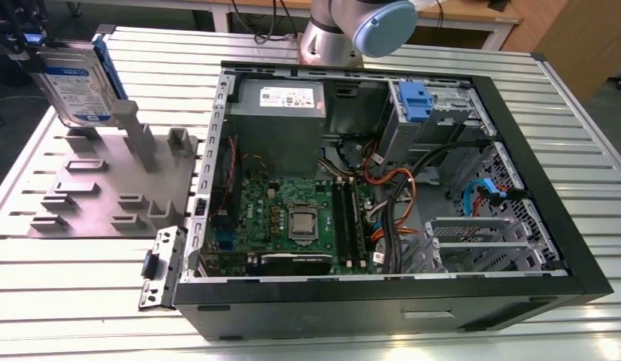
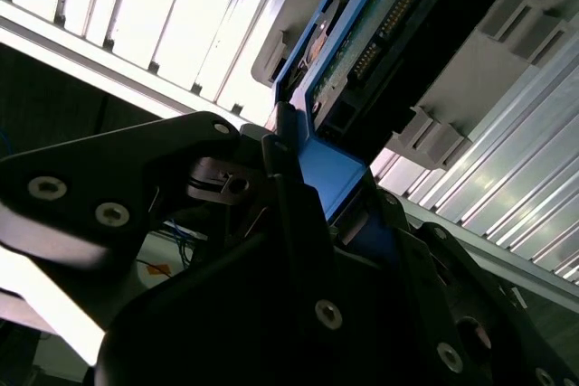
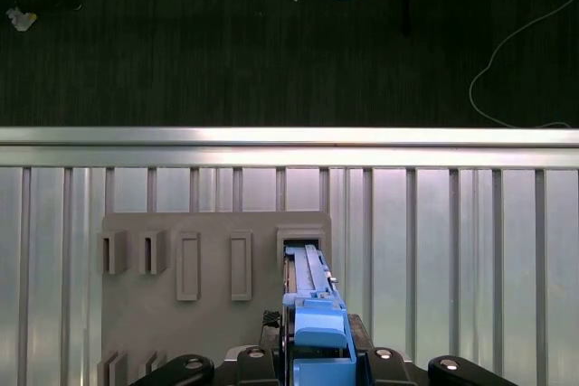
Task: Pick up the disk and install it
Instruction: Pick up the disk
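Observation:
The disk (image 1: 80,83) is a silver drive with a white-and-blue label and a bright blue bracket. It stands on edge at the exterior view's upper left, held just over the grey holder plate (image 1: 100,188). My gripper (image 1: 31,43) is shut on its upper end. In the second wrist view the black fingers (image 2: 289,178) clamp the blue bracket (image 2: 335,178), with the drive body (image 2: 389,6) beyond. In the first wrist view the disk (image 3: 312,300) is seen edge-on, and its far end is at a slot (image 3: 298,243) of the holder plate (image 3: 208,314).
The open computer case (image 1: 551,248) lies on the slatted metal table (image 1: 90,301), toward the exterior view's right. A drive cage with a blue tab (image 1: 416,101) sits at the case's far corner, with the power supply (image 1: 280,105), motherboard and cables beside it. The arm's base (image 1: 340,34) stands behind the case.

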Action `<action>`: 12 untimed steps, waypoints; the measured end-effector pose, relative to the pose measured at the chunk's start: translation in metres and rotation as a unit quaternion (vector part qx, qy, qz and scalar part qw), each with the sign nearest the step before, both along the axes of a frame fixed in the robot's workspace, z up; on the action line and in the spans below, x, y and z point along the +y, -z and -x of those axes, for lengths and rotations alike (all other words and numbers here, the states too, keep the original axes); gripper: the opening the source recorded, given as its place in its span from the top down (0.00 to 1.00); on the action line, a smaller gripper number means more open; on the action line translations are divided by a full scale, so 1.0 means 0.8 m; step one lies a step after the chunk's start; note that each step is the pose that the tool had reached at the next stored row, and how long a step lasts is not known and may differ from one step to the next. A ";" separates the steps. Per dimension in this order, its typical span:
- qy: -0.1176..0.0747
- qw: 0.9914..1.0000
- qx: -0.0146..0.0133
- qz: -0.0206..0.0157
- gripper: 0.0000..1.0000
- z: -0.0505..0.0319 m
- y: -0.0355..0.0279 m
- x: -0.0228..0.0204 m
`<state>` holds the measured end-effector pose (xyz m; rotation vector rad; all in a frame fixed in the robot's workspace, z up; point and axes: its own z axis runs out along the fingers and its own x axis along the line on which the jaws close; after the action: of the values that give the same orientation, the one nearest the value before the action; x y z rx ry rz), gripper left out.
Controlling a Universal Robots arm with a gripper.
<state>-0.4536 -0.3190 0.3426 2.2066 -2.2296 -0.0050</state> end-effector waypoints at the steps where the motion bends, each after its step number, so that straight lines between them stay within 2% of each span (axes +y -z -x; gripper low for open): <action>1: 0.000 1.000 0.000 0.000 0.64 0.000 -0.0001 0.0000; 7: 0.000 1.000 0.000 0.000 0.64 0.000 -0.0024 0.0000; 12: 0.000 1.000 0.000 0.000 0.64 0.000 -0.0082 0.0000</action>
<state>-0.4536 -0.3190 0.3492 2.2067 -2.2296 -0.0052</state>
